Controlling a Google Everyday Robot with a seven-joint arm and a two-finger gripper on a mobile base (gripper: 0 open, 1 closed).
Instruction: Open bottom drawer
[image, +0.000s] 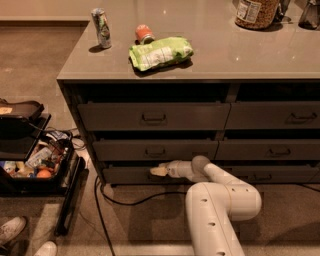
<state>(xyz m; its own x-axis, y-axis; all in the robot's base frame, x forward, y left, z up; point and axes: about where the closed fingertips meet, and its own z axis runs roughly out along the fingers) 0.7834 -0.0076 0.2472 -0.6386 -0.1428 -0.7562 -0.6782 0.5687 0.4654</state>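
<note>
The bottom drawer (125, 175) is the lowest grey-brown front of the cabinet's left stack, near the floor. My white arm reaches in from the lower right, and my gripper (157, 171) is right against the middle of that drawer front, where the handle sits. The handle itself is hidden behind the gripper. The drawer front lies about flush with the drawers above it.
A green chip bag (160, 52), a can (102, 28) and a lying orange can (145, 34) rest on the countertop (240, 55). A black cart with clutter (35, 165) stands left. A dark cable (125, 200) runs across the floor. Shoes (15, 232) show at the lower left.
</note>
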